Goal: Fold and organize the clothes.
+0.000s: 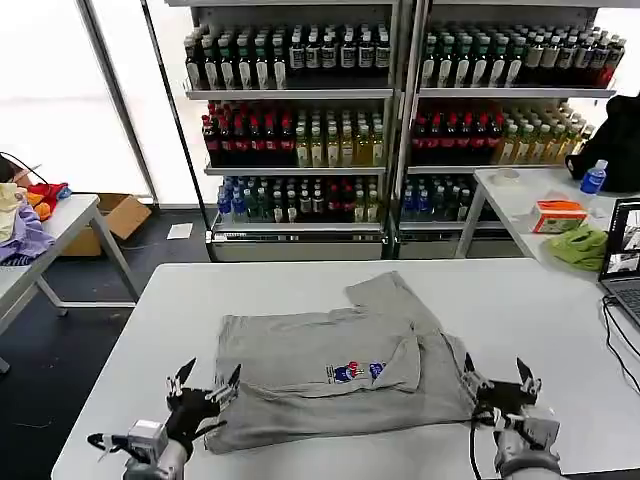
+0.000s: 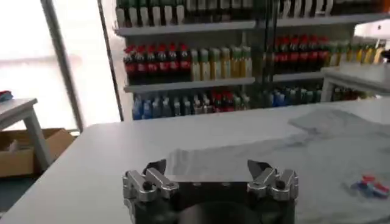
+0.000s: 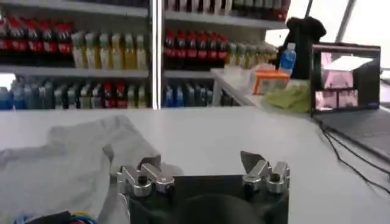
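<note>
Grey short-sleeved T-shirt (image 1: 320, 375) with small multicoloured chest print lies partly folded on white table (image 1: 500, 310), one sleeve pointing toward far edge. Left gripper (image 1: 206, 388) at shirt's near left corner, fingers spread, holding nothing; tips seem just above cloth, contact unclear. Right gripper (image 1: 497, 381) at shirt's near right edge, fingers likewise spread, empty. Black laptop (image 1: 622, 265) at table's right edge, cables trailing.

left claw (image 1: 207, 381) and right claw (image 1: 497, 376): silver knuckles, black pointed fingertips.
</note>
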Robot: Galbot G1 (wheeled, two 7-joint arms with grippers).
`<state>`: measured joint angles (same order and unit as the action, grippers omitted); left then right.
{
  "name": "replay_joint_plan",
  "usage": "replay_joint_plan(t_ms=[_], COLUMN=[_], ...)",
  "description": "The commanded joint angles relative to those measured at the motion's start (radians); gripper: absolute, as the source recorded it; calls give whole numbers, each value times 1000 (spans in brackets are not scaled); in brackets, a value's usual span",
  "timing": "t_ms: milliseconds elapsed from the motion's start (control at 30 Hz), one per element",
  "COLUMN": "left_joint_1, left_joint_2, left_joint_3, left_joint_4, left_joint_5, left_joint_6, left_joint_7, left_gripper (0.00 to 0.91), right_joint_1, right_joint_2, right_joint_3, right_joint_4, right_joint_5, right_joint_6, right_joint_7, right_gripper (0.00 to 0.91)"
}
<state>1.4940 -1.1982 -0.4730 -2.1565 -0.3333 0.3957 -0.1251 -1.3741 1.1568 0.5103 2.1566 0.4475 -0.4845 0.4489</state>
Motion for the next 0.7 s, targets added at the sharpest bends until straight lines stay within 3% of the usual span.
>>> replay_joint_plan(t_ms=[33, 333, 500, 700], left_joint_1=[-362, -457, -486, -496], left_joint_2=[22, 13, 12, 16], left_joint_3=[70, 139, 162, 175], left_joint_4=[263, 438, 489, 526], left_joint_5=[-78, -72, -63, -65], left_joint_6=[10, 46, 83, 101], left_joint_7=[30, 57, 54, 55], left_gripper=[907, 907, 907, 907], right_joint_1=[431, 652, 703, 758], right_joint_2=[-15, 35, 80, 160], right_joint_3=[-118, -276, -317, -320], right_joint_4=[-318, -676, -761, -877], right_joint_5=[51, 68, 36, 15], right_joint_6=[-43, -33, -18, 20], right_joint_7=[-57, -116, -150, -142], right_gripper=[907, 907, 907, 907])
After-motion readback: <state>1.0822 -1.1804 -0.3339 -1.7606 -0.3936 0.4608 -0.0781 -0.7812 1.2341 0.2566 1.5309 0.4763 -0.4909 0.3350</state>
